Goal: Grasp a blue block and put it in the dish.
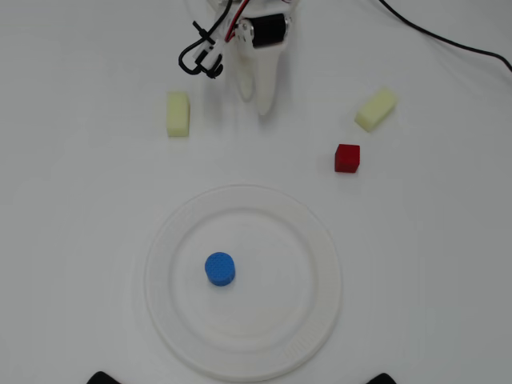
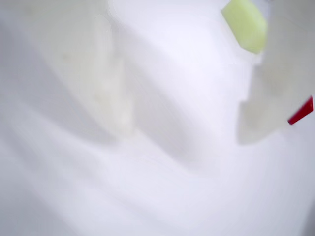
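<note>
The blue block (image 1: 219,269) is a short cylinder lying flat inside the dish (image 1: 320,240), a large white plate in the lower middle of the overhead view, a little left of its centre. My gripper (image 1: 256,102) is at the top of that view, far from the dish, with its white fingers pointing down at the bare table. In the wrist view the gripper (image 2: 187,123) is blurred; its two fingers stand apart with only table between them, so it is open and empty. The block and the dish are out of the wrist view.
A pale yellow block (image 1: 178,114) lies left of the gripper and another (image 1: 375,110) to its right, also in the wrist view (image 2: 244,24). A red cube (image 1: 347,158) sits below that one, its edge showing in the wrist view (image 2: 301,112). A black cable (image 1: 448,40) runs across the top right.
</note>
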Robot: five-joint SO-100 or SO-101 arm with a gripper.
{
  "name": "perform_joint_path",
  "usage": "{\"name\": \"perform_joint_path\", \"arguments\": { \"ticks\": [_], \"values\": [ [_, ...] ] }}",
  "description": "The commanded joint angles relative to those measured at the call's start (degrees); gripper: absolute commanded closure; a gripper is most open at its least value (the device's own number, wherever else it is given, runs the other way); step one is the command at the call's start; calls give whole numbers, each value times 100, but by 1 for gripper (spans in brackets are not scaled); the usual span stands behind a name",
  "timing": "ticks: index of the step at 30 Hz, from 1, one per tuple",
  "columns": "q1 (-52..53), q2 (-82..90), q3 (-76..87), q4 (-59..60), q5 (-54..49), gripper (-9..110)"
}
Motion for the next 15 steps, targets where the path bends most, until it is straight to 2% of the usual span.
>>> {"name": "perform_joint_path", "arguments": {
  "ticks": [1,6,10,11,15],
  "values": [
    [-79,976,589,220,-70,101],
    [-35,976,624,193,-264,101],
    [281,976,686,844,-2637,101],
    [369,967,686,870,-2769,101],
    [765,967,686,457,-1345,101]
  ]
}}
